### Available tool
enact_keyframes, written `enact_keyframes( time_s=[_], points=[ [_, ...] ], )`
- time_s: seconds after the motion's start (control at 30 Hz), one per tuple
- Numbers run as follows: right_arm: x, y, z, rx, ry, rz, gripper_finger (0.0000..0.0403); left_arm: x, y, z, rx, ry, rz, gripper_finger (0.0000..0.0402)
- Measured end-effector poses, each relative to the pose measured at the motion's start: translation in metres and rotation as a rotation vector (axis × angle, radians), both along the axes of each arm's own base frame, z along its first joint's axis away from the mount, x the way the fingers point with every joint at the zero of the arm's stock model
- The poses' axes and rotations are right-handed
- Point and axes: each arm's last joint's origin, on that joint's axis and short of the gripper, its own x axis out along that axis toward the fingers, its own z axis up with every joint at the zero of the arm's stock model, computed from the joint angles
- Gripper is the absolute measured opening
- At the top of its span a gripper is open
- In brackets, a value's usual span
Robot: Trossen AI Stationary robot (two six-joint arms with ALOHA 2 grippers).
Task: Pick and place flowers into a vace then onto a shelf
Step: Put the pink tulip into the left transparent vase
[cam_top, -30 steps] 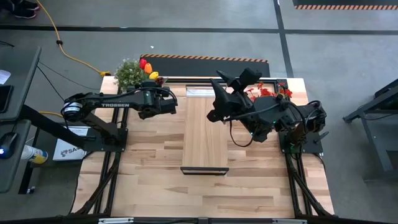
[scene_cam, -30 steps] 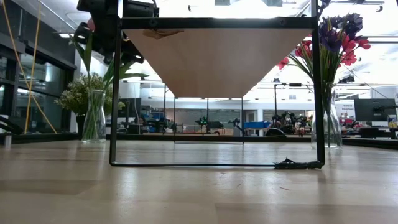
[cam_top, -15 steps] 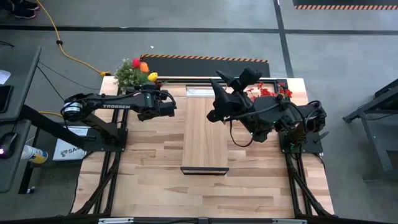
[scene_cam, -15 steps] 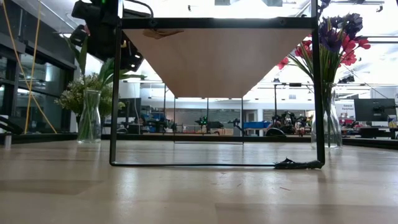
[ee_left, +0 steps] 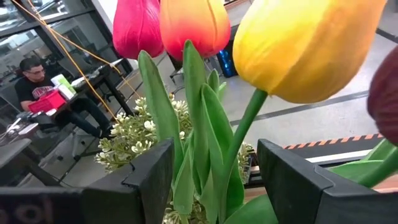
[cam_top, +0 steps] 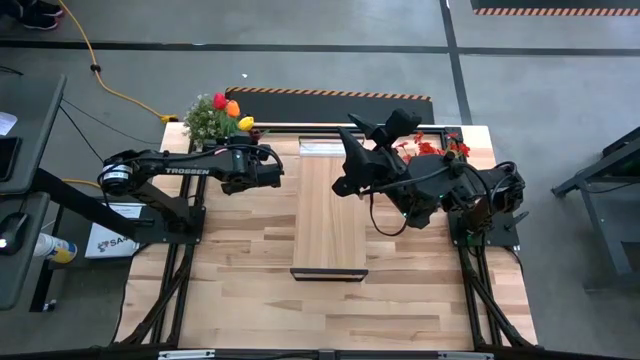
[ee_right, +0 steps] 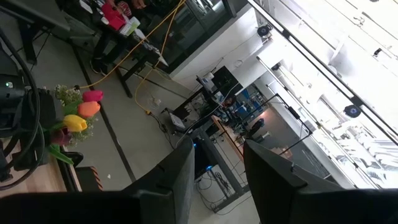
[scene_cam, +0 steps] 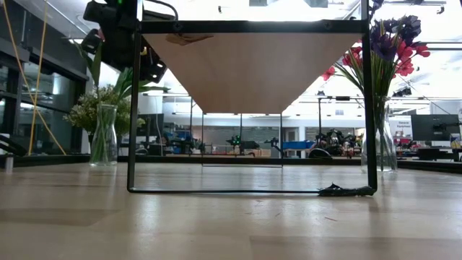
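Note:
The flowers, a bunch of tulips (cam_top: 232,108) with red, orange and yellow heads (ee_left: 186,25), stand at the table's far left corner. Their stems run down into a glass vase (scene_cam: 103,141), whose base looks level with the tabletop. My left gripper (ee_left: 214,149) is part open around the bunch just under the heads and well above the vase, as the low view shows (scene_cam: 119,36). My right gripper (ee_right: 217,155) hangs open and holds nothing, high over the shelf (cam_top: 328,215), pointing toward the table's left. My left gripper has the tulips' stems and long leaves (ee_left: 205,174) between its two fingers, a little below the heads. The fingers (ee_left: 152,180) come in level from the table's near side, across the stems. The bunch stands nearly upright, with its lower ends in the vase.
A bushy pale-green plant (cam_top: 205,122) stands right beside the tulips. A second glass vase (scene_cam: 379,137) with purple and pink flowers is at the far right corner. The raised shelf on its thin black frame (scene_cam: 133,108) runs down the table's middle. A person sits at a desk (ee_left: 31,81) beyond the table.
My left gripper has sunk a little and shifted toward the table's left edge, still around the bunch. The tulip heads have leaned left with it, and the vase has slid slightly left. Over the last half second everything has stayed still.

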Motion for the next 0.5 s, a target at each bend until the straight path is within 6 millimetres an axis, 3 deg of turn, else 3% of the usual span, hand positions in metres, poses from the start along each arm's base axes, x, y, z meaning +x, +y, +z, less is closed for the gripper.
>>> enact_keyframes(
  time_s=[0.5],
  points=[
    [0.0000, 0.0000, 0.0000, 0.001, -0.002, -0.001, 0.0129, 0.0000, -0.0001, 0.0000, -0.021, 0.091, -0.016, 0.0262]
  ],
)
